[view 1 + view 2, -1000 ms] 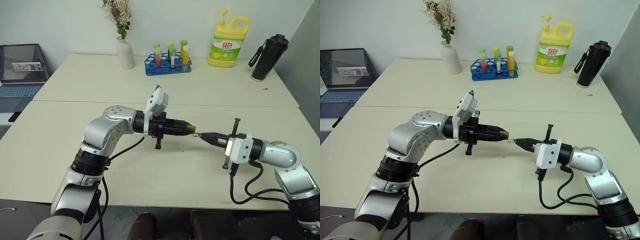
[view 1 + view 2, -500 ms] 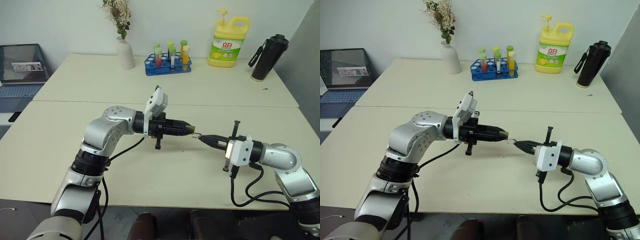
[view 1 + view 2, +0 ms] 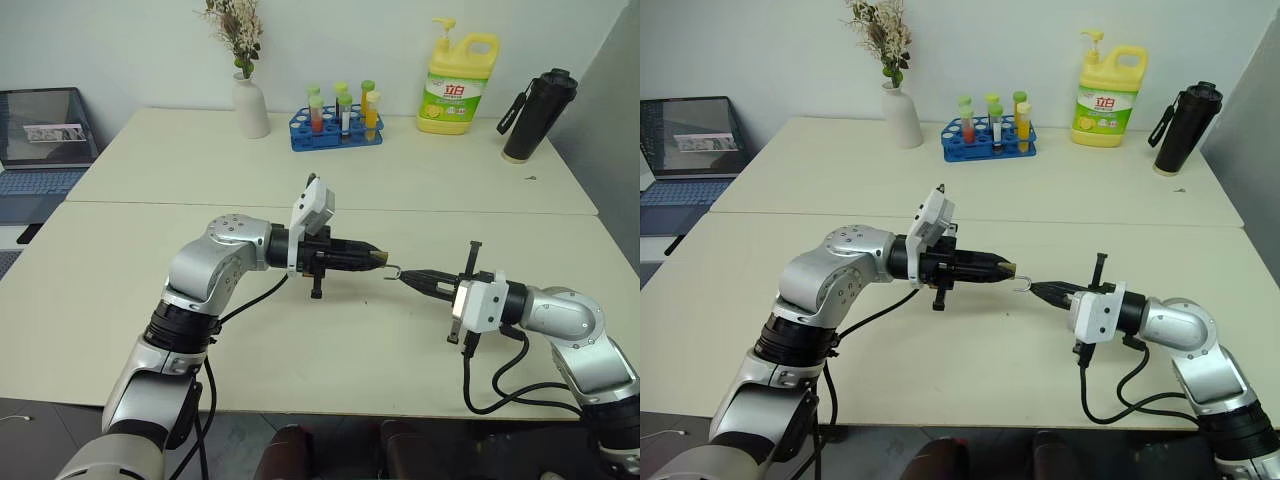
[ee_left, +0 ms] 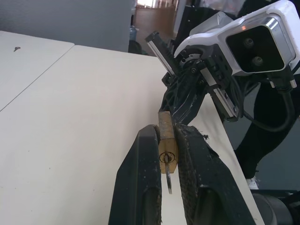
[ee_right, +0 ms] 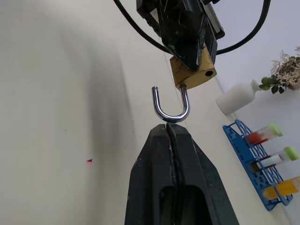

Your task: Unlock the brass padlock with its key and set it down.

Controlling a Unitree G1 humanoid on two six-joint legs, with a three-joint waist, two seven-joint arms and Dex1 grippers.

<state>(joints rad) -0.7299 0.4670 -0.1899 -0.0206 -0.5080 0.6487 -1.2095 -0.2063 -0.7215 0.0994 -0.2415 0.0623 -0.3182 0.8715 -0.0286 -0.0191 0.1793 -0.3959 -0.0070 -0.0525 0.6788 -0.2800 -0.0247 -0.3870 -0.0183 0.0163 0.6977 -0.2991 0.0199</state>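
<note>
From the head views, the left claw [image 3: 378, 258] pinches the brass padlock [image 3: 381, 260] above the desk [image 3: 330, 340]; the right claw [image 3: 405, 277] sits just right of it, pressed together. The left wrist view shows the key [image 4: 167, 174] in the lock's keyhole. The right wrist view shows the shackle [image 5: 170, 106] swung open, its curve at the right fingertips [image 5: 169, 131].

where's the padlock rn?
The brass padlock is held above the near table, clamped in the left gripper, its open shackle toward the shut right gripper.
</note>
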